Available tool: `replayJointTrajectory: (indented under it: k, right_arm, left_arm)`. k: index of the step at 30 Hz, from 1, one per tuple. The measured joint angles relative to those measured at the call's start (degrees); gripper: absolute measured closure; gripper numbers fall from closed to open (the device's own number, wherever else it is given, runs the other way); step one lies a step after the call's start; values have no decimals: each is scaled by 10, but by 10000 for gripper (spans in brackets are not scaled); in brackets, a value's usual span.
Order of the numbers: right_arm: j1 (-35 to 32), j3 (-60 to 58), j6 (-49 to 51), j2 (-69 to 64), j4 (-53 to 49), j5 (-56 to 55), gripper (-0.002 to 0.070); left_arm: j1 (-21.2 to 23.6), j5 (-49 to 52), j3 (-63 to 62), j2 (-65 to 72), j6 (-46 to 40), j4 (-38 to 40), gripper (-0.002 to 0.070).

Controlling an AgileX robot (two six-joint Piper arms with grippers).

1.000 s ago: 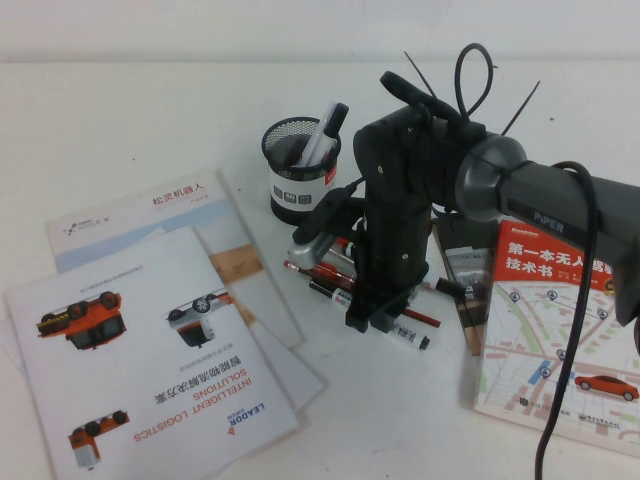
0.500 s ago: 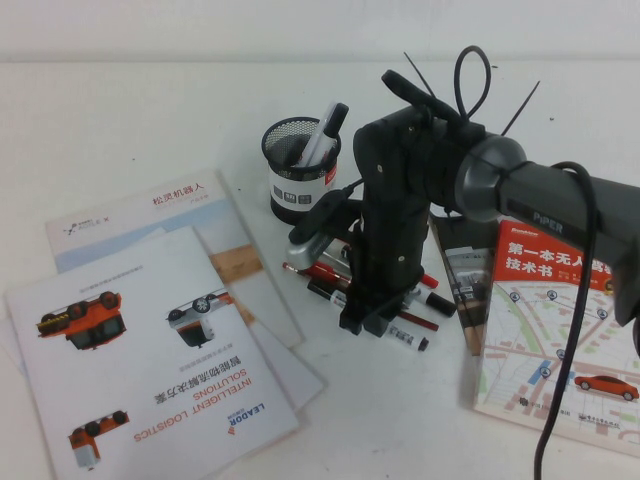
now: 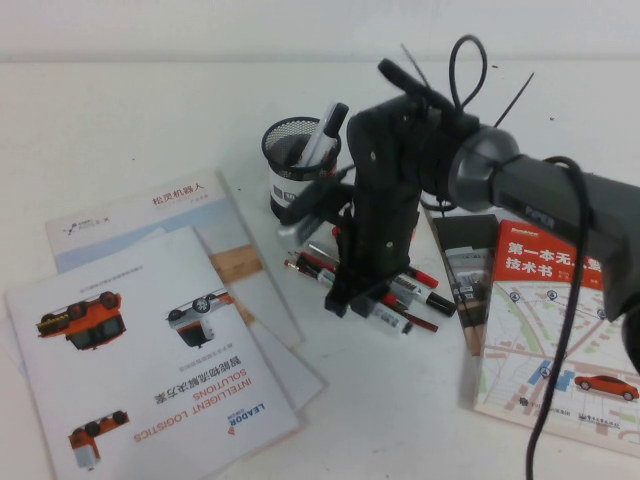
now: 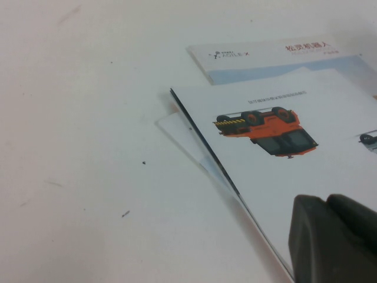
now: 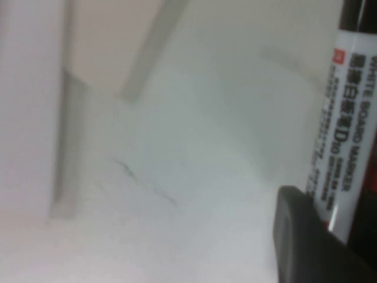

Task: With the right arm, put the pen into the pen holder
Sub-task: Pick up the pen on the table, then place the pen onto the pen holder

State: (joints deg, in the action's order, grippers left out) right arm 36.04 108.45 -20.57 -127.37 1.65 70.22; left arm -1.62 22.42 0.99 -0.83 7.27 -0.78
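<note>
The black mesh pen holder (image 3: 298, 168) stands at the back of the table with one marker (image 3: 325, 128) upright in it. Several pens and markers (image 3: 415, 285) lie in a pile to its right. My right gripper (image 3: 343, 302) points down just in front of the pile and is shut on a white whiteboard marker (image 3: 388, 317), which sticks out to the right. In the right wrist view the marker (image 5: 341, 118) sits against the dark finger (image 5: 306, 242). My left gripper (image 4: 327, 203) is shut and empty, hovering near the brochures (image 4: 283, 177); it is outside the high view.
Brochures with orange vehicle pictures (image 3: 150, 340) lie spread at the left front. A red and white book (image 3: 555, 330) lies at the right under my right arm. Bare white table lies in front of the gripper.
My right gripper has moved left and slightly up, still at the pile. The whiteboard marker has moved with it.
</note>
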Motion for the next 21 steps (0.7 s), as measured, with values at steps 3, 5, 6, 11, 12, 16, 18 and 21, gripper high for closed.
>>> replayJointTrajectory:
  k: [3, 5, 6, 11, 12, 16, 18, 21]
  right_arm:
    - [0, 4, 16, 26, 16, -1, 561]
    - [0, 4, 22, 52, 36, -1, 561]
    - [0, 4, 23, 65, 45, -3, 561]
    - [0, -94, 25, 145, 118, -87, 561]
    - [0, -125, 23, 160, 142, -125, 561]
    - [1, -302, -87, 246, 290, -324, 561]
    - [7, -397, -200, 286, 410, -432, 561]
    - [31, -488, -412, 341, 661, -590, 561]
  left_arm:
    - [0, 0, 0, 0, 0, 0, 677]
    - [0, 0, 0, 0, 0, 0, 678]
    - [0, 0, 0, 0, 0, 0, 678]
    - [0, 0, 0, 0, 0, 0, 678]
    - [0, 0, 0, 0, 0, 0, 677]
    - [0, 0, 0, 0, 0, 0, 678]
    - [0, 0, 0, 0, 0, 0, 677]
    - [0, 0, 0, 0, 0, 0, 678]
